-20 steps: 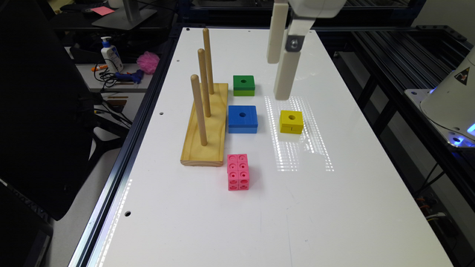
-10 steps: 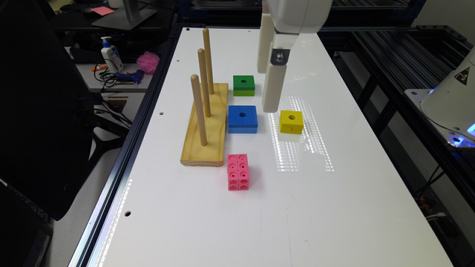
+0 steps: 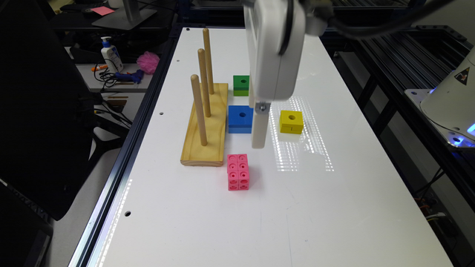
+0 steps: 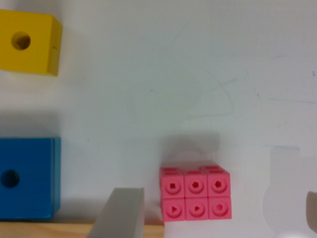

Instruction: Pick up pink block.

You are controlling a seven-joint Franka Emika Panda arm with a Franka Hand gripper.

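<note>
On the exterior view's left, the wooden peg base (image 3: 206, 128) sits just beside the pink block (image 3: 238, 172) on the desk (image 3: 334, 207). The hand (image 3: 259, 142) hovers released above; a descending finger could strike that base.

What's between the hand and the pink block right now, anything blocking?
Nothing visible. The hand hangs above the table beside the blue block, with bare table between it and the pink block. The wooden peg base lies off to the side, clear of that gap.
</note>
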